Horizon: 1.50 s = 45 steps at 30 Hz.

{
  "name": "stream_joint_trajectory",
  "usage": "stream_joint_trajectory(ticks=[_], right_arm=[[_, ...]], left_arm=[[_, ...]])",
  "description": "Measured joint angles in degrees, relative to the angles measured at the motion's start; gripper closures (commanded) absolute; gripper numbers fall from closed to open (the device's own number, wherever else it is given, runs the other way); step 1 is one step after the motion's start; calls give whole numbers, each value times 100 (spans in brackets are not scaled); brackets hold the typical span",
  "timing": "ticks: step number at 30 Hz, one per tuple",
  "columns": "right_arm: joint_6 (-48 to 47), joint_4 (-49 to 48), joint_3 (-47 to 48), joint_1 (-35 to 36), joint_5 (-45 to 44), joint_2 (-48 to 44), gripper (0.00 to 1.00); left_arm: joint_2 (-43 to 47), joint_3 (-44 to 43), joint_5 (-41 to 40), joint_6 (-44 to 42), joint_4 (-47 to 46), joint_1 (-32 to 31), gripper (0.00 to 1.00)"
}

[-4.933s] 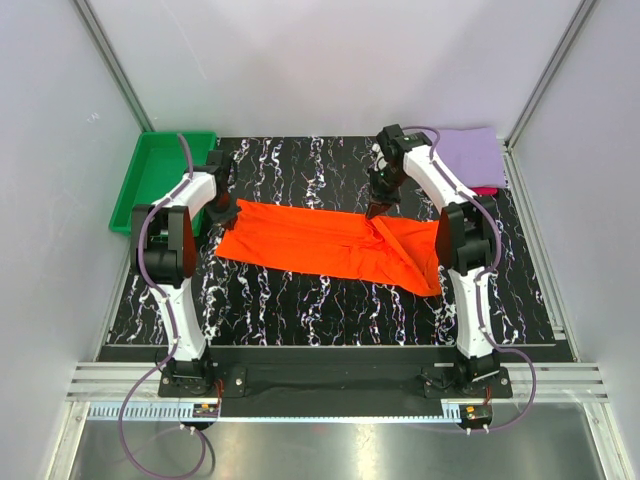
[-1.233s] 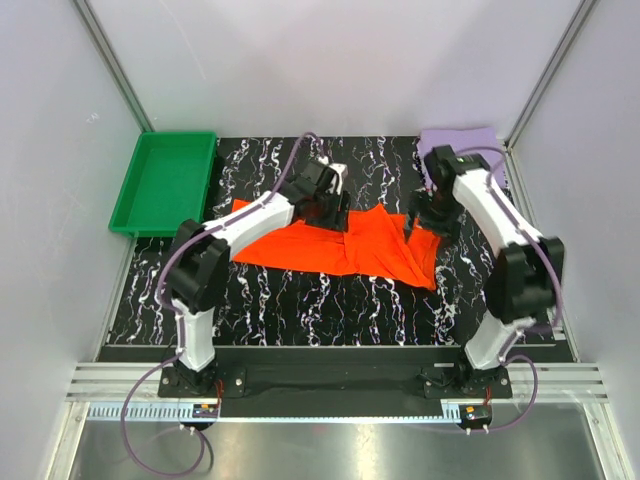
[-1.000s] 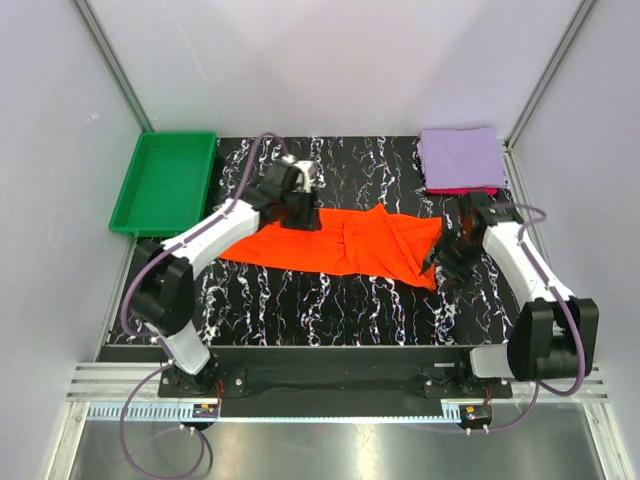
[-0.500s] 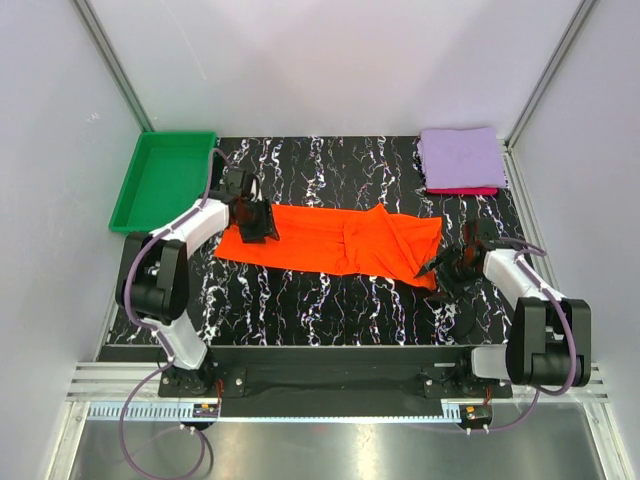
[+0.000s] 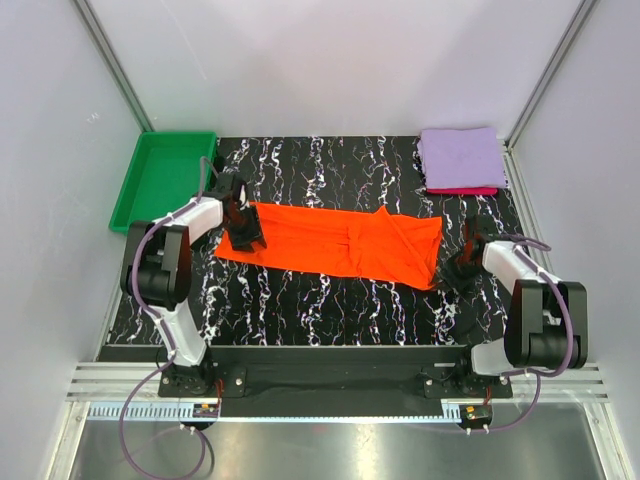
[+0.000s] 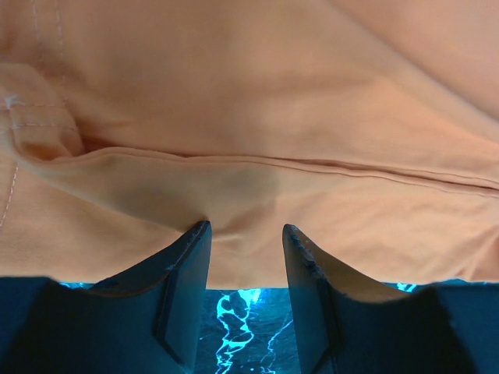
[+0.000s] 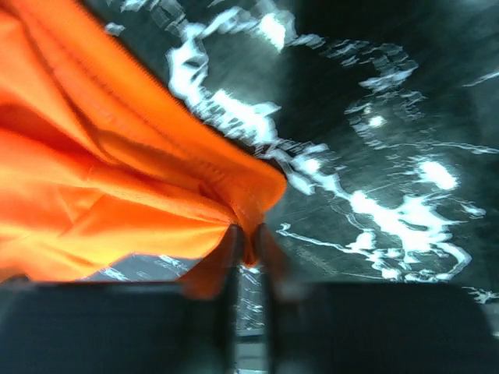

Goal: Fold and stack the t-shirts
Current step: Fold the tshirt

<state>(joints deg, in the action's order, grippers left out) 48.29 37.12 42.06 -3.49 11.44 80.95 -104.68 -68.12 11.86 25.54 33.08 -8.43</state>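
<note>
Now, left tool (image 6: 245, 227) half open, fingertips (image 6: 198, 234) touching the orange t-shirt (image 5: 330, 238) hem, gripping nothing; right tool (image 7: 248, 232) nearly closed, pinching that shirt's corner.

The tool (image 7: 248, 253) pinches a folded corner of the orange-red t-shirt (image 7: 109, 164) between its two dark fingers (image 7: 274, 296) (only a thin sliver of cloth shows between them). The rest of the cloth bunches ahead and to the tool's left. Black, white-veined bench (image 7: 390, 125) lies ahead and to its right.
</note>
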Motion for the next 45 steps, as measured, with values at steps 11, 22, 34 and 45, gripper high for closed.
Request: stream_joint_trajectory(ticks=[11,22,34,45], right_arm=[[-214,863,949,-118,-1119,367,100],[-662,1239,1012,-125,-1071,763,38],[-1469,1016,3324,-144,-927,1462,45],[-1665,831,4957,-160,-824,3473,47]], left_arm=[[-199,-98,-101,55,144,79,56],[48,-63,-184,-31,201,83,50],[1333,-63,-177,-179,105,48,50],[817,-332,-61,-367,31,35,51]])
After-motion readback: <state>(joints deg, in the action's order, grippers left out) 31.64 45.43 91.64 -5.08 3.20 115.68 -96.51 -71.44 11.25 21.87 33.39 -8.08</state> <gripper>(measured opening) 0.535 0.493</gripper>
